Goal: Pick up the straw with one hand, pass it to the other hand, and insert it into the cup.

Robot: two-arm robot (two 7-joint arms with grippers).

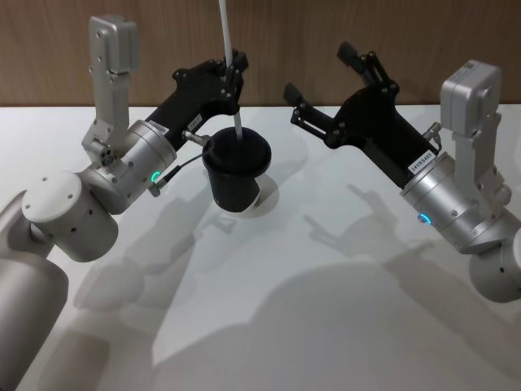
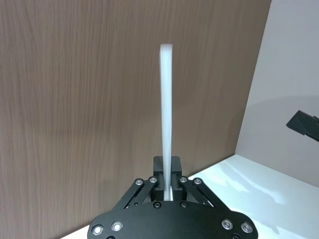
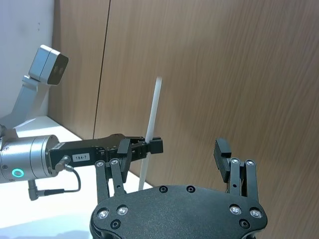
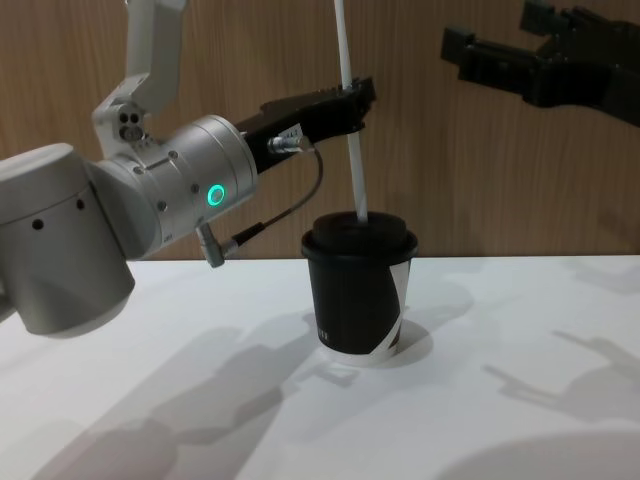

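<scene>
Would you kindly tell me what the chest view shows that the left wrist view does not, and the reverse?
Chest view alone: the cup on the white table, the straw's lower end meeting its lid, and the left wrist's green ring. Left wrist view alone: the straw's free top end against the wood wall. Both: the left gripper shut on the straw, and the right gripper, open, off to the side.

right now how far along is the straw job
The handover looks done: the thin white straw sits in the shut left gripper, while the right gripper hangs open, empty, off to the side. In hand: the straw's lower end meets the black lidded paper cup. Left: push down, release.
</scene>
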